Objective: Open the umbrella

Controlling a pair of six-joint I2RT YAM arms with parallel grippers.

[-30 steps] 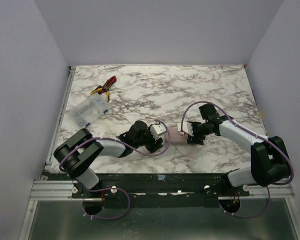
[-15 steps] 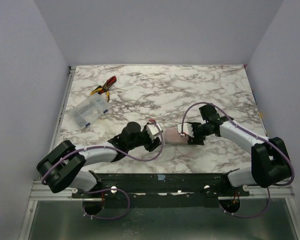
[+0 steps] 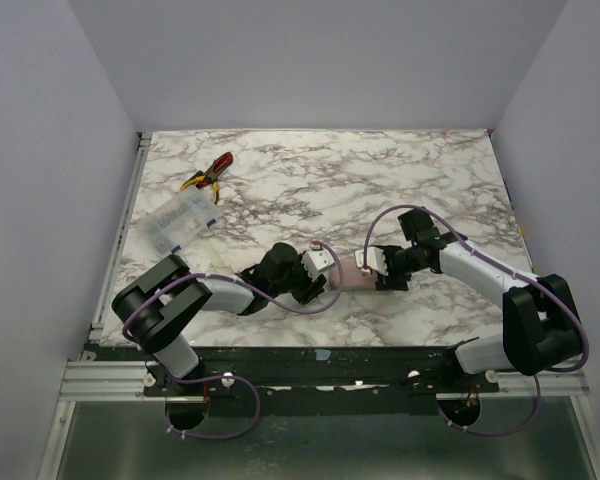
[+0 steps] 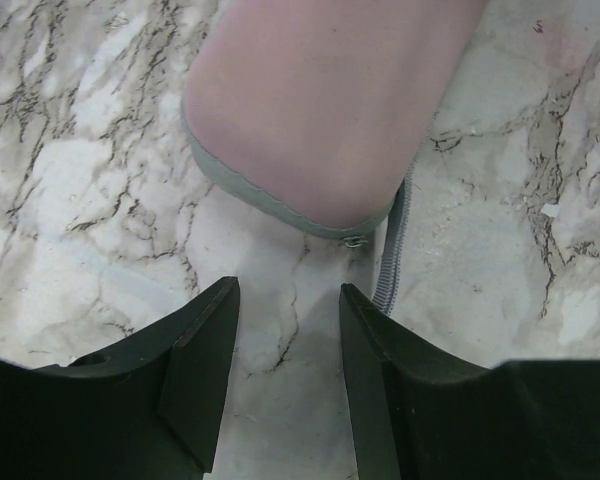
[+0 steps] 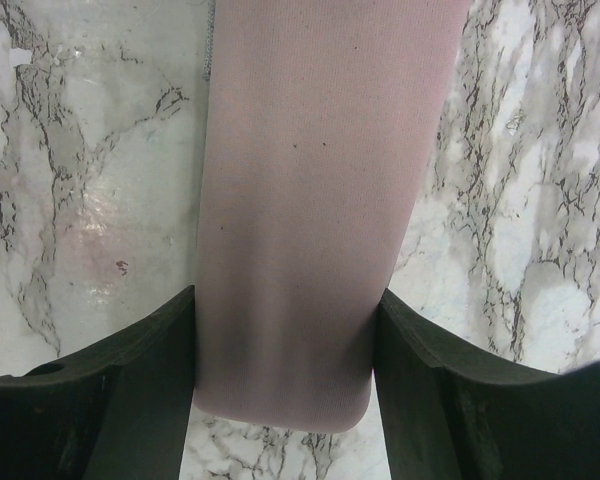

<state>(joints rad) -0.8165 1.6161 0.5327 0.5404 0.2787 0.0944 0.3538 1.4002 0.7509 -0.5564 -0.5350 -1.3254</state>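
Centre frame, my right hand (image 5: pixel 285 335) clamps the umbrella (image 5: pixel 310 170); my left hand (image 4: pixel 285 300), half-open and empty, could slip off its zipper (image 4: pixel 392 250)

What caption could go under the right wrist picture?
Right gripper squeezes the pinkish, sleeved umbrella between both fingers on the marble table.

Top camera: we look down from above, behind arm bases; whole marble table (image 3: pixel 400 170) in frame, far off. Left wrist camera: we peer past left gripper (image 4: pixel 287 290), close on umbrella (image 4: pixel 330 110) end. Right wrist camera: past right gripper (image 5: pixel 283 298), close on umbrella middle. All share umbrella, marble beneath.
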